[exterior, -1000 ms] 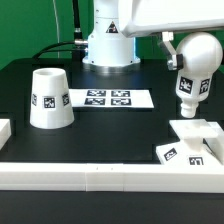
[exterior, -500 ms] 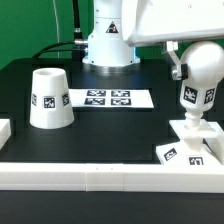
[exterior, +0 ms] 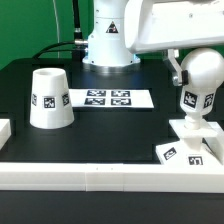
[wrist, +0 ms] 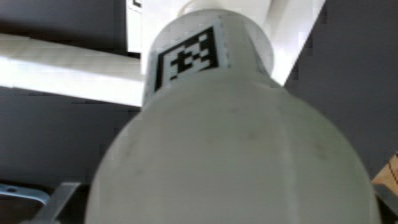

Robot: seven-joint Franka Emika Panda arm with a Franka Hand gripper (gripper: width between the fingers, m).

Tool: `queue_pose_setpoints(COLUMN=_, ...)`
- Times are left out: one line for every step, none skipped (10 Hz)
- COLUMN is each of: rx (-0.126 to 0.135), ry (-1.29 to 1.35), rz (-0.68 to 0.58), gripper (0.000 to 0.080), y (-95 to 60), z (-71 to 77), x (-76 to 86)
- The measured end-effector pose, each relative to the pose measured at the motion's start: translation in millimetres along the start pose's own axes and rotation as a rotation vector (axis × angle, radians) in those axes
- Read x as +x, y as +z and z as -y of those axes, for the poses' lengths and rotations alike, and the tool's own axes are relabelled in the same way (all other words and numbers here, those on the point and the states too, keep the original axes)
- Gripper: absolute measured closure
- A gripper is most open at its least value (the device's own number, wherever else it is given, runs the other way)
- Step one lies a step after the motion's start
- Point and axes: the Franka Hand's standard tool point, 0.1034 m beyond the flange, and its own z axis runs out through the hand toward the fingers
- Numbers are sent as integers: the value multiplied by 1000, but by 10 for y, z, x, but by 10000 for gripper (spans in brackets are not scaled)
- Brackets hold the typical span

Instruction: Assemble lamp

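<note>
Bulb (exterior: 200, 88): compared with a second ago, you see it lower and still tilted, its neck now on the raised socket of the base (exterior: 207, 146) at the exterior view's right. Gripper (exterior: 201, 68): clamped on the bulb's round head. Shade (exterior: 49, 98): unmoved, well apart, beside the marker board (exterior: 107, 99).

A green backdrop (exterior: 30, 25) stands behind the black table (exterior: 110, 135), edged by a white rail (exterior: 100, 178)
</note>
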Motion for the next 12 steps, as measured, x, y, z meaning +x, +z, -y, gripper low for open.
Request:
queue_pose_setpoints(rx=1, ry=0, rz=5, gripper=223, y=29, z=1, x=-22)
queue_pose_setpoints(rx=2, ry=1, rz=10, gripper=223, y=56, z=4, x=-41)
queue_pose_setpoints(rx=3, ry=0, rz=15, gripper=223, y=82, z=9, x=-60)
queue_pose_setpoints(rx=2, ry=0, rz=8, gripper=223, y=88, z=10, x=-49)
queue_pose_setpoints(rx=1, ry=0, rz=0, gripper=223, y=90, z=9, x=-44)
queue_pose_setpoints(rx=-1, ry=0, rz=-6, gripper=223, y=90, z=9, x=-43)
queue_pose_setpoints(rx=-1, ry=0, rz=-9, gripper=223, y=90, z=8, x=-42)
queue_pose_setpoints(rx=-2, ry=-1, rz=-14, gripper=223, y=90, z=8, x=-42)
queue_pose_setpoints(rx=-4, ry=-1, rz=-23, gripper=223, y=89, z=8, x=-39)
queue_pose_setpoints(rx=-4, ry=-1, rz=-21, gripper=223, y=91, z=8, x=-42)
queue_pose_setpoints(rx=-4, ry=-1, rz=-21, gripper=119, y=91, z=7, x=-43)
queue_pose_setpoints(rx=-4, ry=-1, rz=-21, gripper=119, y=92, z=7, x=-43)
